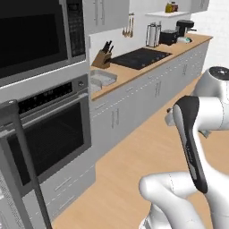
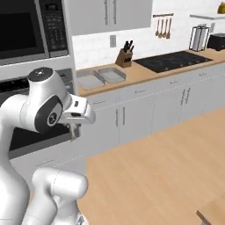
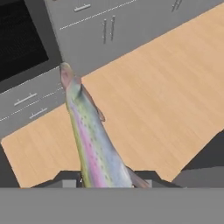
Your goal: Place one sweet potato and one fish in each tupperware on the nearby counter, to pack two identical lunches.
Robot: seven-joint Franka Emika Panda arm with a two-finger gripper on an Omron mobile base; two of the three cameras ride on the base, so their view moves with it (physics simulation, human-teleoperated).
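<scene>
In the hand view a long trout-like fish [image 3: 89, 140] with a pink stripe and speckled green back sticks out from between my fingers, above the wooden floor. My gripper [image 3: 107, 177] is shut on the fish near its tail. In the right base view my hand [image 2: 77, 115] hangs in front of the oven, well short of the counter [image 2: 145, 72]. Two grey tupperware trays [image 2: 89, 81] [image 2: 112, 74] lie side by side at the counter's left end, and both also appear in the left base view. The sweet potato is out of view.
A wall oven [image 1: 49, 129] with a microwave [image 1: 36, 36] above it stands left of the counter. A knife block [image 2: 124, 58], a black stovetop [image 2: 171, 60], a toaster [image 1: 168, 36] and a coffee machine [image 1: 184, 27] sit further along. Open wooden floor [image 2: 162, 158] lies ahead.
</scene>
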